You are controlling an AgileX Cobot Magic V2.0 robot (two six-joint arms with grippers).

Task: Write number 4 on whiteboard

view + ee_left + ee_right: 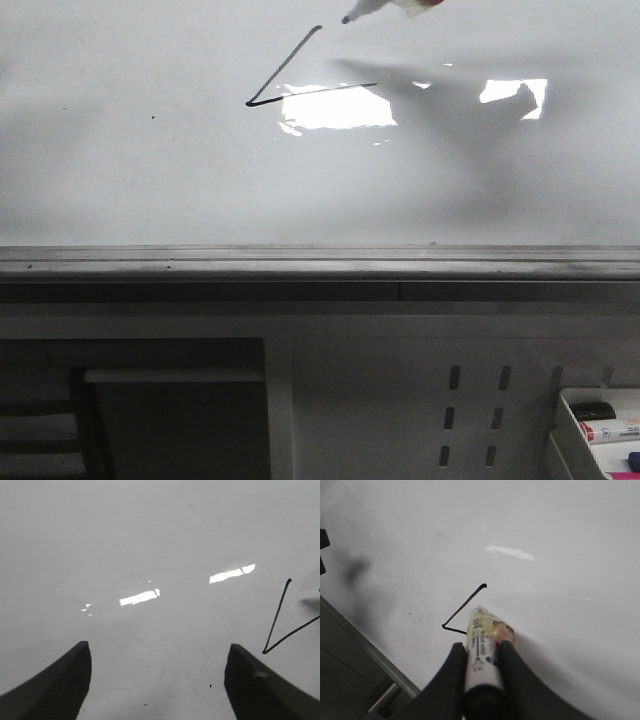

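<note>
The whiteboard (150, 170) fills the upper half of the front view. The number 4 (284, 65) shows as a thin black diagonal meeting a horizontal bar (320, 92) at a sharp corner. A white marker (365, 10) enters at the top edge, its dark tip just right of the diagonal's upper end. Whether the tip touches the board I cannot tell. My right gripper (481, 645) is shut on the marker (482, 655), with the strokes (465, 605) beyond its tip. My left gripper (157, 647) is open over bare board, with the strokes (276, 617) off to one side.
A grey metal rail (320, 262) runs along the board's lower edge. Below it are a grey perforated panel (470, 410) and a dark recess (180, 420). A white tray (570, 425) with spare markers sits at the lower right.
</note>
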